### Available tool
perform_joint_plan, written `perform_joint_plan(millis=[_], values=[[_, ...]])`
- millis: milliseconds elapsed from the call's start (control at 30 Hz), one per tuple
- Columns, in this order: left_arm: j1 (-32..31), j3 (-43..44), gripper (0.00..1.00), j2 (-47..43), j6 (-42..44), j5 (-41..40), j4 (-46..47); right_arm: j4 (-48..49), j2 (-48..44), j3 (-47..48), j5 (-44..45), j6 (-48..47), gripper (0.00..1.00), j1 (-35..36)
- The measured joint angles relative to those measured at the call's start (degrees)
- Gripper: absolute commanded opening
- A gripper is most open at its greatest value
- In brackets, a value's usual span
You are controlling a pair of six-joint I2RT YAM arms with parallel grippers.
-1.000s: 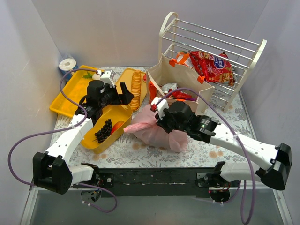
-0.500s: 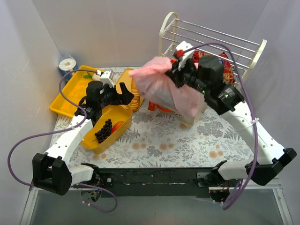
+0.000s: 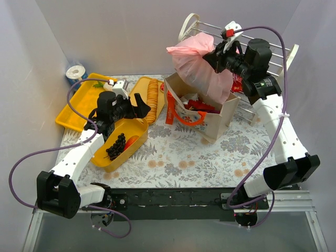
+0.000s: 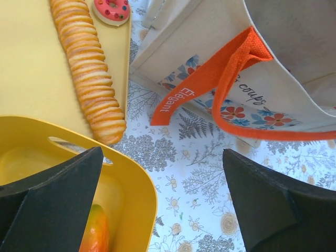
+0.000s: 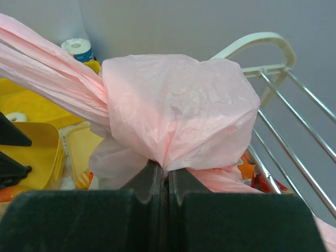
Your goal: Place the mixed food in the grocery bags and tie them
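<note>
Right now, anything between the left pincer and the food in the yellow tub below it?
Nothing visible. The left pincer is open above the yellow tub's far rim; the dark berries and orange-red piece lie uncovered inside.

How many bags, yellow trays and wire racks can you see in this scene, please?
Bags: 2 (pink plastic bag, beige tote)
Yellow trays: 3 (back-left tray, cracker tray, near tray)
Wire rack: 1
Total: 6
</note>
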Motion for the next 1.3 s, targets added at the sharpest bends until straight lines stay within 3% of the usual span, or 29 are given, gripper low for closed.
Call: perform_joint_plan(millis=[233,367,567,800,900,1033,1067,1133,1167,1300], values=[[0.00,0.76,0.98,3.10,-5.05,4.98,4.52,4.13,-0.59,-10.10,-5.33,1.86,0.01,-0.15],[-0.76,6.23,0.98,9.29,-8.72,6.64,5.49,5.09,-1.95,-17.46,-5.42,1.75,0.01,0.04],[-3.23,17.16,0.98,18.86,-13.05,6.58,7.19,4.98,-7.54,-24.90,-0.48,1.09,0.01,0.00],[-6.23,25.97,0.85,29.22,-14.64,6.67,7.02,3.50,-11.08,-25.27,6.54,-0.46,0.01,0.00],[-7.72,26.58,0.74,31.15,-14.67,6.91,5.84,2.86,-9.75,-25.27,7.54,-0.83,0.01,0.11],[-8.90,25.44,0.39,31.08,-15.37,7.65,6.14,2.51,-6.47,-25.27,9.73,-1.44,0.01,1.60],[-9.03,24.85,0.19,31.04,-15.69,8.20,6.82,2.43,-5.40,-25.22,10.60,-1.64,0.01,2.36],[-9.07,23.96,0.04,31.04,-16.79,9.75,7.85,2.43,-3.23,-25.11,12.22,-2.05,0.01,4.13],[-9.07,23.65,0.00,31.04,-17.14,10.56,8.35,2.12,-1.46,-24.76,13.60,-2.45,0.01,5.53],[-9.14,23.58,0.00,31.04,-18.40,12.52,9.35,2.03,5.60,-22.18,17.88,-2.89,0.01,8.76]])
